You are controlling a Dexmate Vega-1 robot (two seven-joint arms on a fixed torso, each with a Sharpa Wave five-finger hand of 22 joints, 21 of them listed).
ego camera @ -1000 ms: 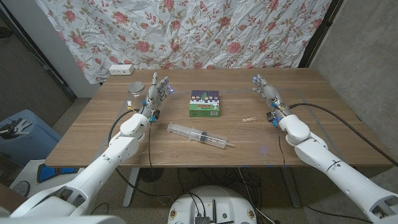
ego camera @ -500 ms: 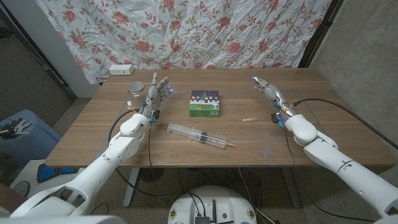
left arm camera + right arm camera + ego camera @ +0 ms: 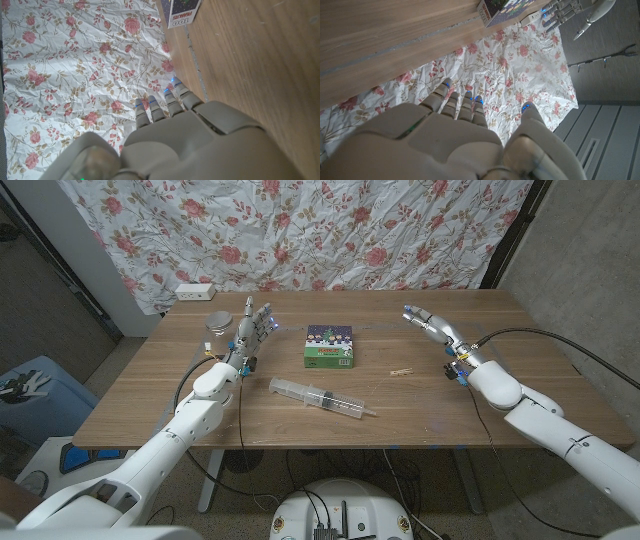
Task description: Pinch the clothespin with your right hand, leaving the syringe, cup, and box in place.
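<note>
Right hand (image 3: 428, 324) has swung: over the last second its fingers turned from pointing up the table toward the left, and the forearm swung outward on the right side. Left hand (image 3: 252, 328), box, syringe and clothespin unchanged.

Head view: clothespin (image 3: 402, 371) lies on the table (image 3: 150, 390) between the box (image 3: 329, 347) and the right forearm, near the hand but apart from it. Right fingers extended and slightly apart, holding nothing. Left fingers upright and spread, also holding nothing, beside what is probably the cup (image 3: 218, 323), a small grey item too small to confirm. Syringe (image 3: 322, 398) lies diagonally below the box.

Judgement: pinch not started; reach, descent and closing all remain. The other three items sit undisturbed.

Left wrist view: back of left hand (image 3: 185, 140), fingers straight, floral cloth (image 3: 75, 65) beyond, box corner (image 3: 183, 11) at the edge.

Right wrist view: right hand (image 3: 465, 135) with fingers parted, thumb aside; box (image 3: 495, 10) and the left hand's fingertips (image 3: 560, 9) far off.
</note>
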